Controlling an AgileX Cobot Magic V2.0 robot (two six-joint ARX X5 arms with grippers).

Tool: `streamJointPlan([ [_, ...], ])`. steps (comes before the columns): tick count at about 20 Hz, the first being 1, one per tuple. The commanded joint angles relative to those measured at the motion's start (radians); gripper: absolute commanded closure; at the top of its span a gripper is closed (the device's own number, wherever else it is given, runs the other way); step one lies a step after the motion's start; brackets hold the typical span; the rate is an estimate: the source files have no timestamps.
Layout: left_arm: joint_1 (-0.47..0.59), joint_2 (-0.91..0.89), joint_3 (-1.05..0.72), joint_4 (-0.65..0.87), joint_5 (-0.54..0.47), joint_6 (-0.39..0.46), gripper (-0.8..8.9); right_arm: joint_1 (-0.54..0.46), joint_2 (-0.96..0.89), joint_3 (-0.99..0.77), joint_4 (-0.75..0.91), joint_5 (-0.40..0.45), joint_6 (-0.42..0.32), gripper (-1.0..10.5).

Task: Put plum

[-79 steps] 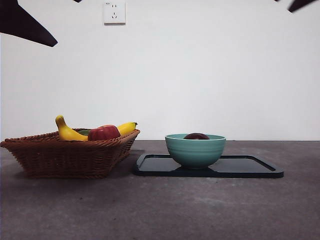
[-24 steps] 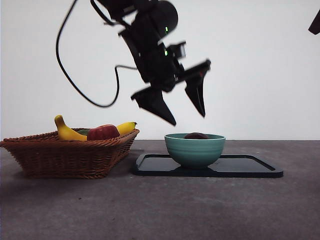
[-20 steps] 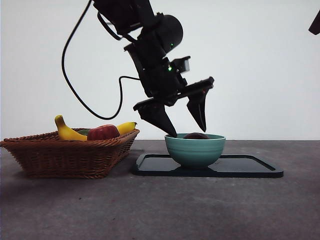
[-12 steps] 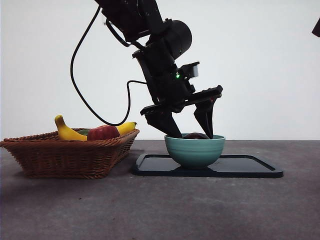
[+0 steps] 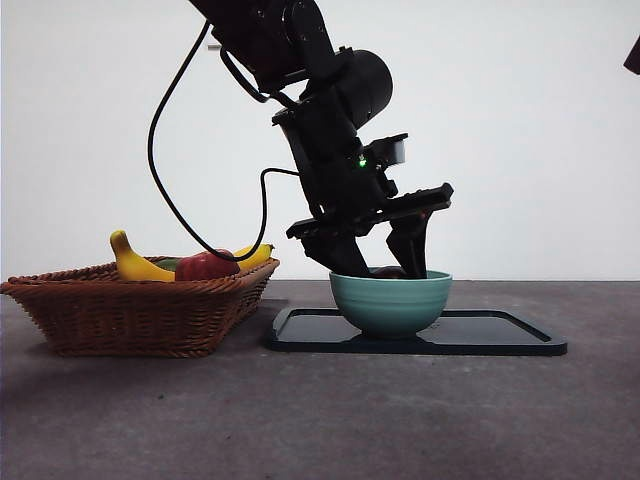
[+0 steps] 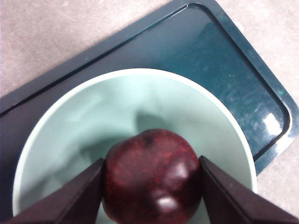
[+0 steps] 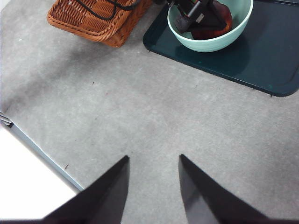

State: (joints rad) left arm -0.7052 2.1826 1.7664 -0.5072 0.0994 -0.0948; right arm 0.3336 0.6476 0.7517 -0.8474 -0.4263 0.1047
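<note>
The plum (image 6: 152, 175), dark maroon and glossy, lies in the pale green bowl (image 6: 140, 74), which stands on the dark tray (image 6: 224, 51). My left gripper (image 6: 151, 161) reaches down into the bowl, closed on the plum, with one jaw against each side. In the front view only the top of the plum (image 5: 388, 271) peeks over the bowl (image 5: 390, 302) rim between the jaws of the left gripper (image 5: 385, 268). My right gripper (image 7: 152, 161) hangs open high above bare table, holding nothing.
A wicker basket (image 5: 130, 312) stands left of the tray (image 5: 500, 338), holding a banana (image 5: 133, 262) and a red fruit (image 5: 207, 265). The left arm's cable loops above the basket. A black tip of the right arm (image 5: 632, 55) shows at the top right corner.
The left arm came in from above and lowered its open gripper into the bowl, its jaws now on either side of the plum. The plum and the bowl have stayed in place.
</note>
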Motion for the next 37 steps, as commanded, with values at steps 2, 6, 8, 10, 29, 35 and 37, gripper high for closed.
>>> streamJointPlan([
  [2,-0.010,0.019,0.028,-0.017,-0.004,0.008,5.97,0.005,0.003,0.007,0.008,0.000,-0.008,7.8],
  [6,-0.007,-0.054,0.040,-0.021,-0.003,0.010,5.97,0.005,0.003,0.007,0.008,0.007,-0.008,7.8],
  [8,-0.002,-0.129,0.041,-0.029,-0.003,0.017,5.97,0.005,0.003,0.007,0.008,0.007,-0.009,7.8],
  [10,0.003,-0.218,0.041,-0.065,-0.004,0.027,5.97,0.005,0.003,0.007,0.008,0.007,-0.009,7.8],
  [29,0.239,-0.994,-0.419,-0.227,-0.059,0.050,5.96,0.005,0.002,0.007,0.009,0.007,-0.009,7.8],
  [35,0.307,-0.971,-0.720,0.053,-0.058,0.053,5.96,0.005,0.002,0.007,0.008,0.007,-0.008,7.8],
  [37,0.334,-0.939,-0.782,0.129,-0.058,0.053,5.96,0.005,0.002,0.007,0.008,0.007,-0.008,7.8],
])
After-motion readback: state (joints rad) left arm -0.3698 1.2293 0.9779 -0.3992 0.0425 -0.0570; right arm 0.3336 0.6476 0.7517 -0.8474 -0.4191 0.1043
